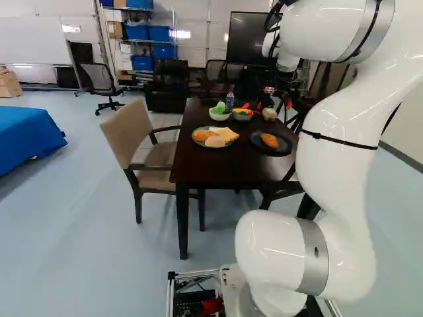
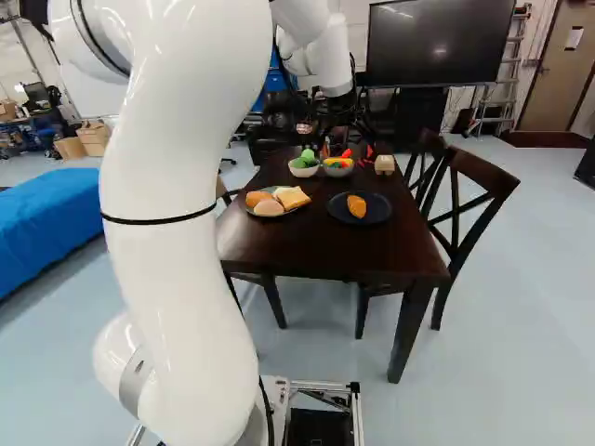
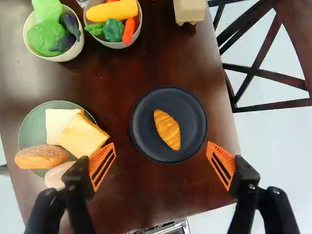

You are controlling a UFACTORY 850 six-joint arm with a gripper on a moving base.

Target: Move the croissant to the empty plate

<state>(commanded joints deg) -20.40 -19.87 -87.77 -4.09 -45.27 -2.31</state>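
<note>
Gripper (image 2: 348, 147), fingers apart; croissant (image 3: 167, 129) on dark plate (image 3: 144, 139), long axis toward vegetable bowl (image 3: 114, 45).

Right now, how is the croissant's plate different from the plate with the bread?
The croissant's plate is dark, while the bread plate is green. The croissant's plate holds only the croissant; the bread plate is crowded with slices and rolls. Both plates are round and rest on the same dark table.
</note>
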